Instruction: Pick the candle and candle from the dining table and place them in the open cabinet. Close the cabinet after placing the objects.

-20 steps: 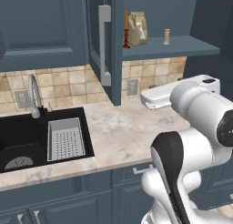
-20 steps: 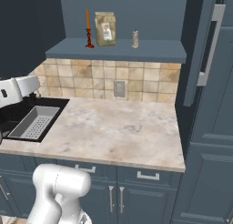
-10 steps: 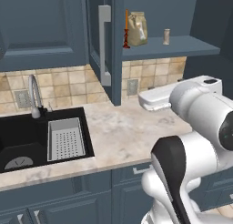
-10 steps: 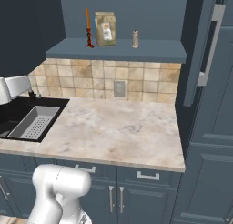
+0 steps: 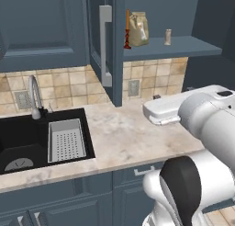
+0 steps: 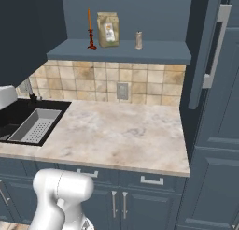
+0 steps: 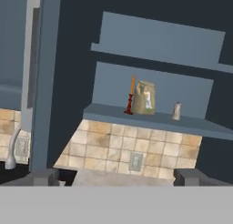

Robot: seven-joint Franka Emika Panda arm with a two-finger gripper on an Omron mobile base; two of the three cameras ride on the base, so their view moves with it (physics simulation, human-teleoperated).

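Both candles stand on the blue shelf (image 6: 121, 51) of the open cabinet. The slender dark red candle (image 5: 127, 31) (image 6: 90, 30) (image 7: 131, 98) is at the shelf's left end. The stubby grey-beige candle (image 5: 168, 36) (image 6: 138, 39) (image 7: 176, 111) stands further right. In the hand view my gripper (image 7: 117, 177) is open, its fingertips (image 7: 45, 176) far apart with nothing between them, well back from the shelf and facing it. The left cabinet door (image 5: 108, 46) (image 7: 45, 82) and the right door (image 6: 207, 46) stand open. The dining table is out of view.
A brown paper bag (image 5: 137, 30) (image 6: 108, 30) (image 7: 144, 98) stands between the candles. Below lies a marble-look counter (image 6: 116, 131) with a black sink (image 5: 23, 138), a grey drainer (image 5: 66, 140) and a faucet (image 5: 34, 96). My white arm (image 5: 174, 108) hangs over the counter.
The white end of my arm has slid left toward the edge of the right base view. Candles, bag and doors have not moved.
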